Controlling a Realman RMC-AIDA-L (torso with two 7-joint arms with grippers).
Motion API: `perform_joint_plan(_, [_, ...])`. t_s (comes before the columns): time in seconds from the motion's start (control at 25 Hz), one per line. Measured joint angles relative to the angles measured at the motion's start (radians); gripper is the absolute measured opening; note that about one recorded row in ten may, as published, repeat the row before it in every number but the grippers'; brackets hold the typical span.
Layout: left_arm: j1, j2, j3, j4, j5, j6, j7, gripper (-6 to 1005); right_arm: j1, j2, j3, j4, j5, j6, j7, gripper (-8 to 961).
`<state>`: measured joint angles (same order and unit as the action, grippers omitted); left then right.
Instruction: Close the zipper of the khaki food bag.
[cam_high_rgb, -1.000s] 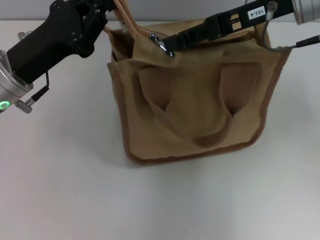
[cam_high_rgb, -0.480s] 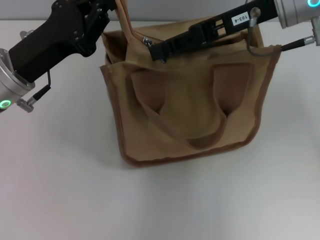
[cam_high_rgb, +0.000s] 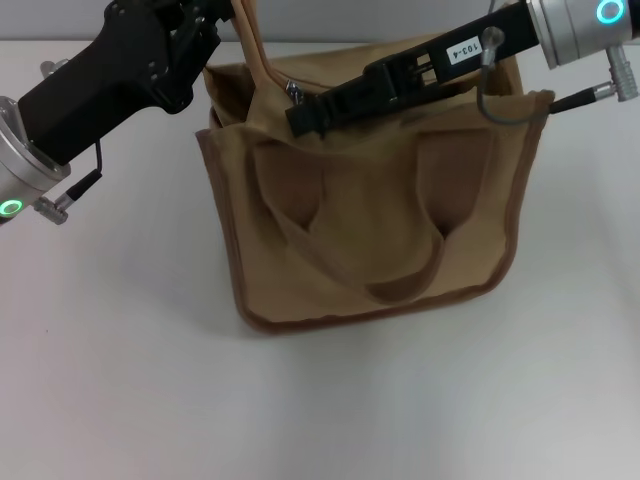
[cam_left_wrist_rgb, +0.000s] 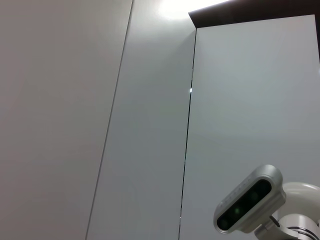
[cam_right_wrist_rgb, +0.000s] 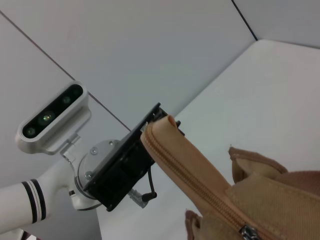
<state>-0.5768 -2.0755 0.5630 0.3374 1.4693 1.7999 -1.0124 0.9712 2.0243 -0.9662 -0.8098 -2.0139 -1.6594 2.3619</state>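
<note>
The khaki food bag (cam_high_rgb: 370, 230) stands upright on the white table, front handle hanging down. My left gripper (cam_high_rgb: 226, 14) is at the bag's far left top corner, shut on the raised end of the zipper tape (cam_high_rgb: 250, 45). That tape end also shows in the right wrist view (cam_right_wrist_rgb: 165, 132), held in the left gripper (cam_right_wrist_rgb: 161, 116). My right gripper (cam_high_rgb: 298, 112) reaches across the bag's top from the right, part open beside the silver slider. The closed zipper (cam_right_wrist_rgb: 200, 185) runs down to the slider (cam_right_wrist_rgb: 247, 232).
The white table (cam_high_rgb: 120, 350) lies all round the bag, with a wall behind it. The left wrist view shows only wall panels and a wrist camera housing (cam_left_wrist_rgb: 249, 198). The right arm's cable (cam_high_rgb: 500, 100) hangs over the bag's right top edge.
My right gripper has moved left along the bag's top, still part open. The bag has shifted slightly left. The left gripper has held still.
</note>
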Motion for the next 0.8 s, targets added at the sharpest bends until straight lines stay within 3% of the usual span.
perform_joint_plan(0.36, [-0.003,-0.001,0.000,0.000,0.000,-0.005,0.000,16,0.000,0.001,0.004,0.000,-0.002,0.001,0.017,442])
perform_joint_plan(0.56, [-0.003,-0.002,0.000,0.000,0.001,-0.005,0.000,15,-0.002,0.000,0.004,0.000,-0.002,0.006,0.021,261])
perform_joint_plan(0.8, [-0.003,-0.002,0.000,-0.002,0.004,-0.003,0.000,15,-0.003,-0.001,-0.001,0.000,-0.012,0.016,0.022,149])
